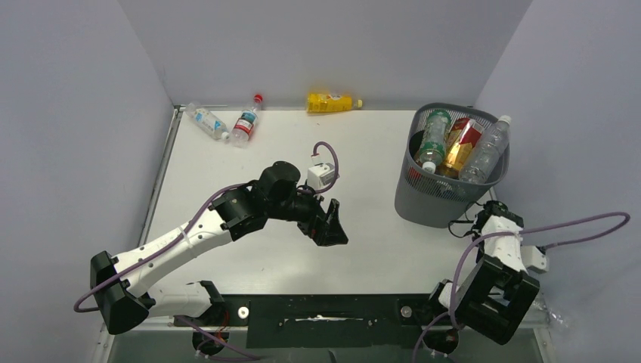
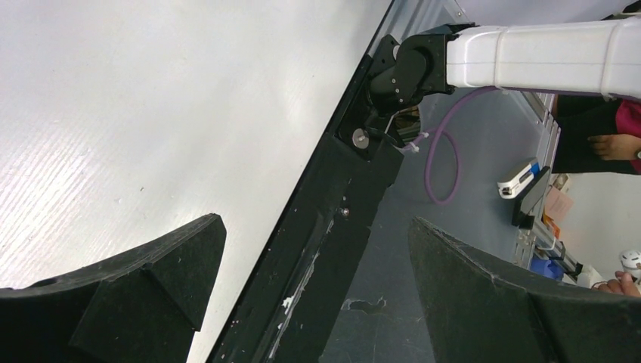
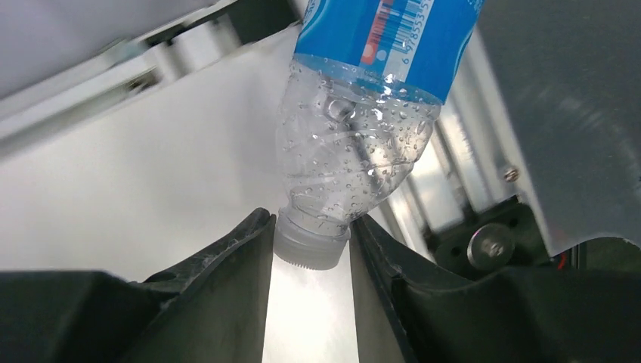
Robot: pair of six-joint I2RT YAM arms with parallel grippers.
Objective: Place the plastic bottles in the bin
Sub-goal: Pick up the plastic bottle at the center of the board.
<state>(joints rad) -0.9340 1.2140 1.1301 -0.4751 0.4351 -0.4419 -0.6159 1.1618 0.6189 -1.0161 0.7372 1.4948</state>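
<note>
Right gripper (image 3: 310, 253) pinches a blue-labelled bottle (image 3: 363, 144) by its cap; left gripper (image 2: 316, 231) hangs spread, empty. The bin (image 1: 423, 200), near the far right corner, holds several bottles (image 1: 457, 147); a clear bottle (image 1: 208, 121), red-capped bottle (image 1: 246, 121) and yellow bottle (image 1: 330, 102) lie along the far edge, not yet binned.

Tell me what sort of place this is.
Probably a robotics lab test cell: a white table boxed in by grey panels, a left arm and right arm bolted at its edge, a mesh bin of plastic bottles.
</note>
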